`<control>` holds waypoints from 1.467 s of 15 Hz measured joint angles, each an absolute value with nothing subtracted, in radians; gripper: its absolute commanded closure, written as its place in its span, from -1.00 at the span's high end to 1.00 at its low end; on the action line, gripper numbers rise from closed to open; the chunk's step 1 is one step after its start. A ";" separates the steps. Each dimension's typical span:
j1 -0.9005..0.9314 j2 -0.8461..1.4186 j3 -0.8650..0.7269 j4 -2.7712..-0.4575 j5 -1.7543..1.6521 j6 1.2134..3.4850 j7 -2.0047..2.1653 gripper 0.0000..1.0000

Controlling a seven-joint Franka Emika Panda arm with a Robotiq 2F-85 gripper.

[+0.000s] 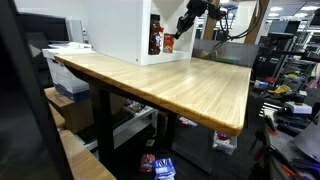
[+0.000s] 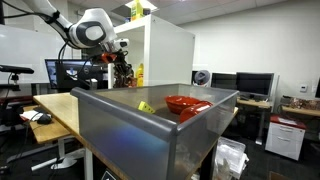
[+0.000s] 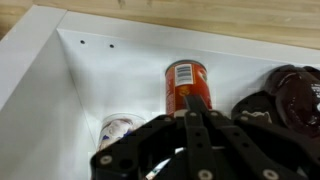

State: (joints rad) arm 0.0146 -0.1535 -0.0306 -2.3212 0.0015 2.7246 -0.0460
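Jaws closed, orange can (image 3: 184, 80) standing just beyond them.

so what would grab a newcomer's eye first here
The big grey bin fills the foreground of an exterior view, with a red bowl inside. Past it, the shut gripper points into a white cabinet at the far end of the wooden table, just in front of an upright orange can.
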 measured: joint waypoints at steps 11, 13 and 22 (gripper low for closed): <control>-0.042 -0.132 -0.047 -2.278 -0.061 2.731 -0.021 -1.00; -0.053 -0.114 -0.048 -2.261 -0.078 2.734 -0.004 -1.00; -0.047 -0.137 -0.037 -2.178 -0.109 2.424 0.043 -1.00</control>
